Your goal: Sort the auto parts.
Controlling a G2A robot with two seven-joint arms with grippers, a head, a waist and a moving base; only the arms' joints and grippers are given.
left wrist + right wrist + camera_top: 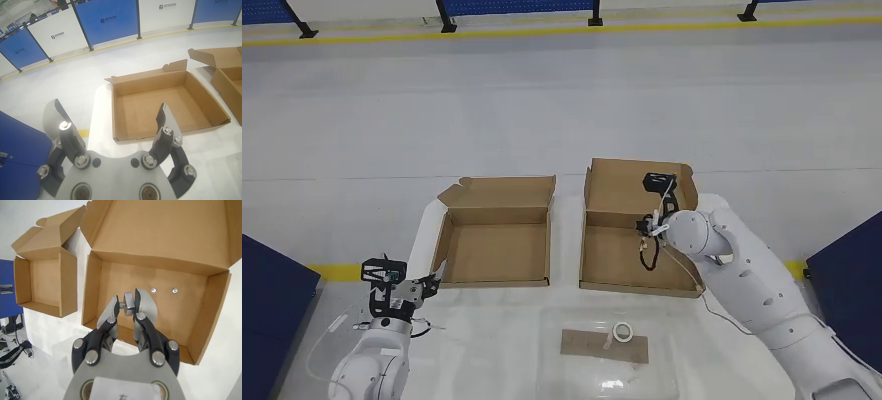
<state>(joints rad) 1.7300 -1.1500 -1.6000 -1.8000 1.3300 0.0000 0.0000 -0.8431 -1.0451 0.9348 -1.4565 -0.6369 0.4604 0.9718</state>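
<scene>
Auto parts station, mid-sort. White table (502, 310), smooth and matte, carries two shallow corrugated-cardboard boxes side by side at the centre of the top view, lids folded back so both are open from above. Left box (492, 255), centre left, has a bare floor. Right box (617, 250), centre right, already holds two small bright round-headed fasteners (153, 290) lying apart on its floor, which suggests it collects the metal hardware. Clear plastic tray (672, 350), lower centre and nearest the robot, holds a flat brown card (587, 345) and a small white ring (622, 332), apparently the supply to be sorted. Right gripper (126, 296) hangs over the right box's floor, jaws clamped on a metal part (129, 303): a blocky polished rectangular head on a short round stem, pinched end to end so it cannot roll. Release into this box looks like the step in hand. Left gripper (109, 104), lower left of the top view, sits off the left box's near corner, fingers spread wide with nothing between them, presumably parked clear.
</scene>
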